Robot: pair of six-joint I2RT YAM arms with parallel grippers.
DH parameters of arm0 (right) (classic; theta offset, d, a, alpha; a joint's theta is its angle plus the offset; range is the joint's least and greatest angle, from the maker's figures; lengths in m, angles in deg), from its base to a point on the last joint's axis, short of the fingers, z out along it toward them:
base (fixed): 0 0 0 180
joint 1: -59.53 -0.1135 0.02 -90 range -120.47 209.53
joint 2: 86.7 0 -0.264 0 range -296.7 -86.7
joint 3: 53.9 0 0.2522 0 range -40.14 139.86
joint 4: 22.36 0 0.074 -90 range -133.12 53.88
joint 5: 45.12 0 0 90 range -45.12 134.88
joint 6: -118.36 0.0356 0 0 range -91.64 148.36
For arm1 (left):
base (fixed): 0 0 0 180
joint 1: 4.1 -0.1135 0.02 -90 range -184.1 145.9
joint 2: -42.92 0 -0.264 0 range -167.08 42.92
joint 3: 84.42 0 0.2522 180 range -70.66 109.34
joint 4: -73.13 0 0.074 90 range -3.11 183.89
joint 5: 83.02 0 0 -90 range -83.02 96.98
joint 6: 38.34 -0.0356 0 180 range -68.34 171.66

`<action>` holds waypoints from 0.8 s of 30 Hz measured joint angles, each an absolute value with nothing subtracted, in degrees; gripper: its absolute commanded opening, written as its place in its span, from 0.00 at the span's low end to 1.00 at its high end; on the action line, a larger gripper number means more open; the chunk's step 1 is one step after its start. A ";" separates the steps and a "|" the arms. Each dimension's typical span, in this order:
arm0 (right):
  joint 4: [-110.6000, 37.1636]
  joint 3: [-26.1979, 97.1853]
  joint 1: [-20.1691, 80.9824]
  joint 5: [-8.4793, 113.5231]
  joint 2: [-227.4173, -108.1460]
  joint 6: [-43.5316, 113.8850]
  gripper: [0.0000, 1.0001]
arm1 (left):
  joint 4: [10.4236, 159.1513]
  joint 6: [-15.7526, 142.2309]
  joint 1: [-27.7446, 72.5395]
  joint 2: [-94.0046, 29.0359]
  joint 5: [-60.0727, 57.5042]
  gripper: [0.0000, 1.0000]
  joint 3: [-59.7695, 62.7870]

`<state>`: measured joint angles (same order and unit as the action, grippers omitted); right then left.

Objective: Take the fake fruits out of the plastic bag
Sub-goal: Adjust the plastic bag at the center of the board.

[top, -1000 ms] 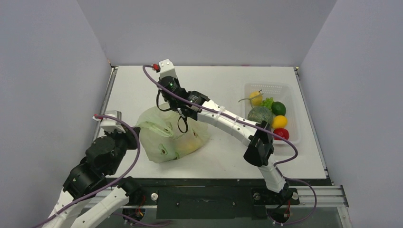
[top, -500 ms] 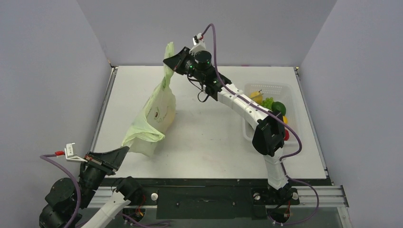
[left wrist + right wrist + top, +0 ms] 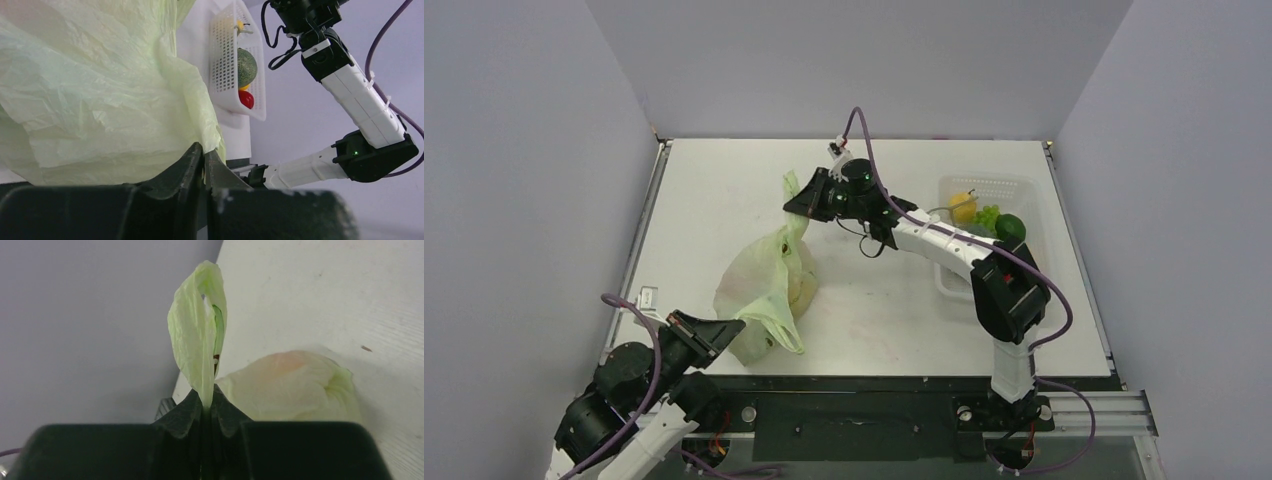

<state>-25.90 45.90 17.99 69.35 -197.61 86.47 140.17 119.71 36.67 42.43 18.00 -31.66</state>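
The pale green plastic bag [image 3: 764, 285] hangs stretched between my two grippers over the table. My right gripper [image 3: 792, 205] is shut on the bag's upper end, a thin loop of it [image 3: 199, 337] standing out of the jaws. My left gripper [image 3: 736, 325] is shut on the bag's lower near edge [image 3: 210, 135]. A yellowish bulge [image 3: 799, 285] shows through the bag; the fruit inside cannot be made out. Other fake fruits lie in the white basket [image 3: 1024, 190]: a green one [image 3: 1011, 227], and a red one [image 3: 245, 98] in the left wrist view.
The white mesh basket [image 3: 225, 65] stands at the table's right side and also holds a mottled green melon [image 3: 246, 60], a small yellow pear [image 3: 964, 207] and green grapes [image 3: 989, 213]. My right arm [image 3: 1004, 290] crosses in front of it. Walls close in on three sides.
My right gripper has come down and nearer with the bag's end. My left gripper has moved nearer. The bag now sags lower, bulging near the table.
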 measured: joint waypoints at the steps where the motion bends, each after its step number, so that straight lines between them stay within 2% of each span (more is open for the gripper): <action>1: -27.89 45.31 18.15 69.31 -196.65 84.76 0.11 | 139.88 119.71 36.67 42.45 17.68 0.25 -31.59; 3: -32.11 45.16 18.26 68.83 -194.66 81.27 0.21 | 139.88 119.19 36.67 42.45 17.24 0.45 -30.96; 5: -37.01 45.57 18.32 67.84 -191.89 76.76 0.40 | 140.28 118.16 36.67 42.45 16.87 0.59 -29.32; 9: -45.47 49.18 18.32 65.37 -187.34 68.76 0.63 | 142.20 114.71 36.74 42.43 16.71 0.78 -22.54; 12: -49.01 49.40 18.32 63.01 -183.63 64.31 0.69 | 145.89 109.39 36.91 39.28 16.98 0.83 -12.05; 14: -50.49 46.90 18.32 60.83 -179.69 62.45 0.72 | 147.77 105.42 37.13 34.50 17.79 0.92 -4.60; 16: -51.30 43.30 18.30 58.92 -175.58 61.60 0.73 | 149.22 100.17 37.20 27.85 19.18 0.96 2.13; 19: -51.91 36.22 18.30 56.10 -168.46 61.42 0.75 | 149.22 92.15 37.35 16.86 20.69 0.97 7.27; 24: -51.19 25.16 18.30 53.79 -158.77 62.56 0.75 | 148.36 79.06 37.44 -4.78 21.33 0.97 8.84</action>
